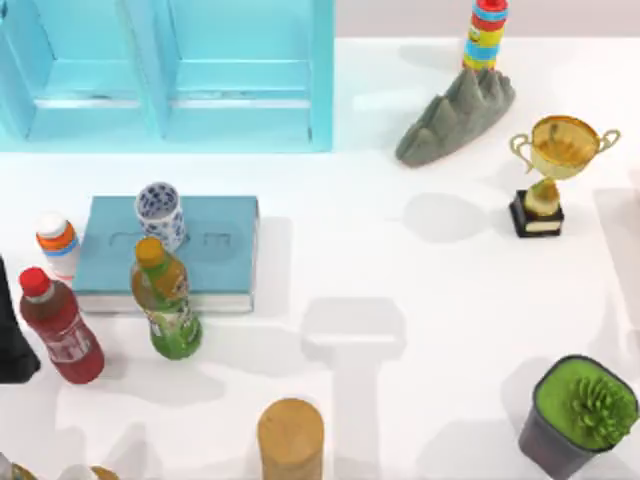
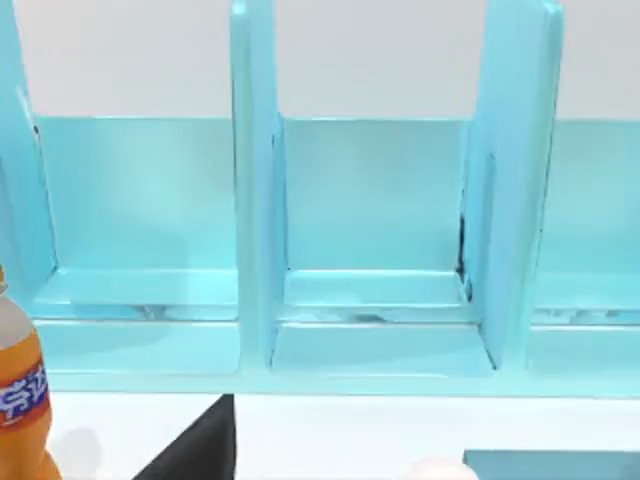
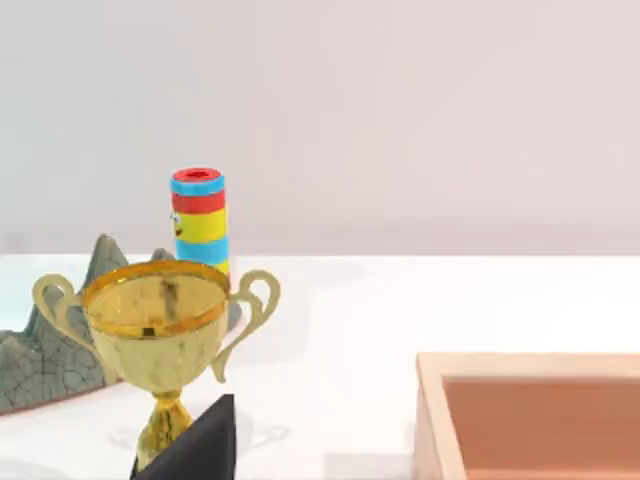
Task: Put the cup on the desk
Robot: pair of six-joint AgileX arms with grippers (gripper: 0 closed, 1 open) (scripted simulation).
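White tabletop [image 1: 440, 330] — broad, flat, matte; widest bare stretch runs through the middle and right of centre, crossed by soft grey shadows

Cup [image 1: 160, 214]: small white cylinder, dense blue porcelain-style pattern, upright on a teal book [image 1: 215, 245] at the left. Book lies flat, square-cornered, its right edge facing the open middle

Crowding the book's front and left edges:
- green bottle [image 1: 166, 300], orange cap, just in front of the cup
- red bottle [image 1: 60, 326], red cap, further left
- small white bottle [image 1: 58, 246] with orange and blue bands, at the book's left edge

Light-blue cabinet [image 1: 170, 75] fills the back left, glossy panels and upright dividers; left wrist view looks into its compartments, an orange-labelled bottle [image 2: 18, 400] at that picture's edge

Back right: grey ridged rock [image 1: 455, 118], rough, with a stacked striped cylinder [image 1: 486, 34] behind it. Golden trophy [image 1: 555, 165] on a dark base, shiny, two handles. Front right corner: spiky green plant in a dark pot [image 1: 578, 415]. Front edge, centre-left: plain tan wooden cylinder [image 1: 290, 438]

Right wrist view: corner of an open wooden box [image 3: 530, 410]

Gripper of either arm — whether spread or pressed together, cannot tell
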